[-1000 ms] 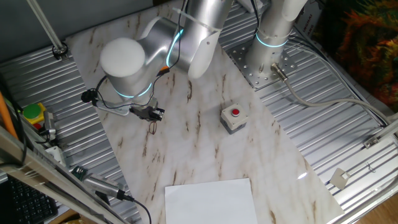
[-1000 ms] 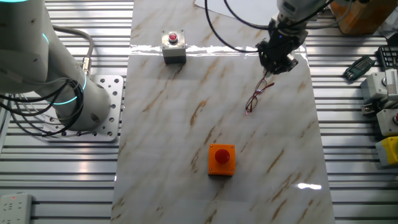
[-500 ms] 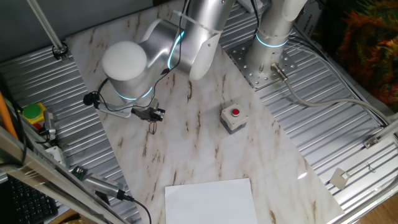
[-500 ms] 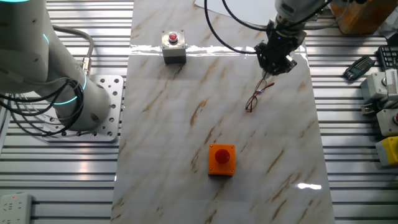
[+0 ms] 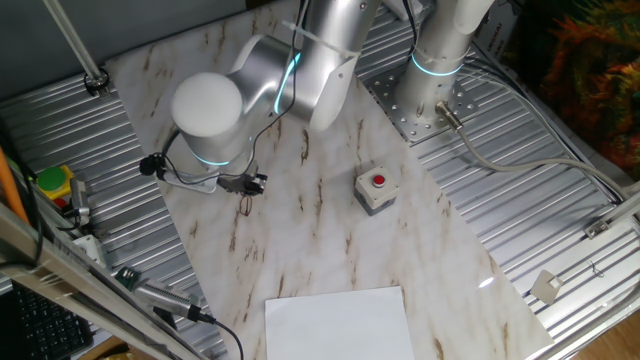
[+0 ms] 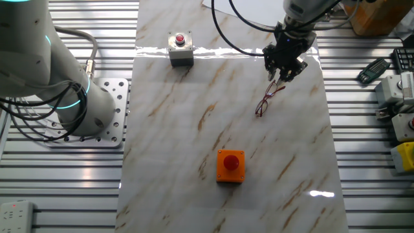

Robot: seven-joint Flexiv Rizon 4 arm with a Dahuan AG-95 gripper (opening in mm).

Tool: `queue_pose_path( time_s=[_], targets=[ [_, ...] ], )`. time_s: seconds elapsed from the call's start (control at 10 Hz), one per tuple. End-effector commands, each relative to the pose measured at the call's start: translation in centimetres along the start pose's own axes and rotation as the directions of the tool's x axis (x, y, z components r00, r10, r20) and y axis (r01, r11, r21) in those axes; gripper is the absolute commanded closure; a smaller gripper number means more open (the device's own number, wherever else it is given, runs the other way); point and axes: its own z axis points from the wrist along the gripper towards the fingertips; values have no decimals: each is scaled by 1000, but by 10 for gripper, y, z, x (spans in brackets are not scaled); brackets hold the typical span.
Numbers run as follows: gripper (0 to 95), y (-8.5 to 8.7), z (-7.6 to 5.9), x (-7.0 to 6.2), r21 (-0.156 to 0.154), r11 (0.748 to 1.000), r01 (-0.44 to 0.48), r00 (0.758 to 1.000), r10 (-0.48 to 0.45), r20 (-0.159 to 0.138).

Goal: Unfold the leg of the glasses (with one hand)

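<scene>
**Mia:** Where are the small glasses with the thin dark red-brown wire frame?

**Ben:** They lie on the white marble table top with brown streaks, over by its edge, near the silver ribbed metal bench. They sit slanted on the stone. One end points up at the robot's black two-finger gripper.

**Mia:** Is the gripper holding them?

**Ben:** It hangs right over the top end of the glasses. Its fingers point down and look a little apart. I cannot tell if they touch the wire. I also cannot tell if they pinch it.

**Mia:** Can you see the thin dark wire leg of the glasses?

**Ben:** Only a bit. A thin wire runs from the frame up to the fingers. It is too small to say if it is folded or open.

**Mia:** What about the other camera?

**Ben:** There the big silver robot arm with the glowing blue ring hides most of it. You only see the gripper and a tiny dark bit of the glasses under it.

**Mia:** What else is on the table?

**Ben:** A grey box with a red button is at the far end. An orange box with a red button sits near the middle. A white sheet of paper lies at one end. All of them are well apart from the glasses.
</scene>
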Motion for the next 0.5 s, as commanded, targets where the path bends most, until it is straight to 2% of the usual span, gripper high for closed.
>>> queue_pose_path(
  time_s=[0.1, 0.5],
  targets=[
    [760, -1, 0, 2, 3, 1000, 8, 1000, -8, -3],
    [760, -1, 3, 5, 2, 999, 32, 999, -32, 2]
  ],
)
